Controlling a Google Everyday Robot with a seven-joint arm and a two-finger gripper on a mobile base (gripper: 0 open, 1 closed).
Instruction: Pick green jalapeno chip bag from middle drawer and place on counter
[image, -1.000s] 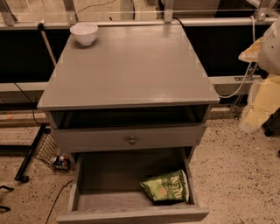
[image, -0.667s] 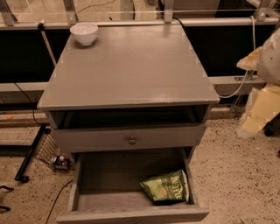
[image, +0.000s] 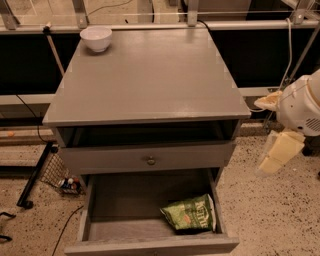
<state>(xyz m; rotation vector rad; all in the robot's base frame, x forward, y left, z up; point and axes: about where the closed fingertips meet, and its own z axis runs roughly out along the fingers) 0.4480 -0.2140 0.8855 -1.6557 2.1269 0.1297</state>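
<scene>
Closest to me, the green jalapeno chip bag (image: 192, 214) lies flat in the open middle drawer (image: 125, 212), down in its 5 o'clock corner, right up against the side wall. That's my worry: it's a crinkly, slippery bag in a corner, so a pinch could slide off or just shove it into the wall. Just above, the knobbed drawer (image: 150, 160) hangs over the back of the box, so a sloppy lift could clip it or the table (image: 150, 80) lip. The tool (image: 274, 159) hangs out at 3 o'clock, well apart from the cabinet. It's open. The wire rack (image: 57, 172) on the floor at 9 o'clock isn't in the way. Far back at 11 o'clock on the table sits a white bowl (image: 96, 37), which I'd guess is easy to avoid.
</scene>
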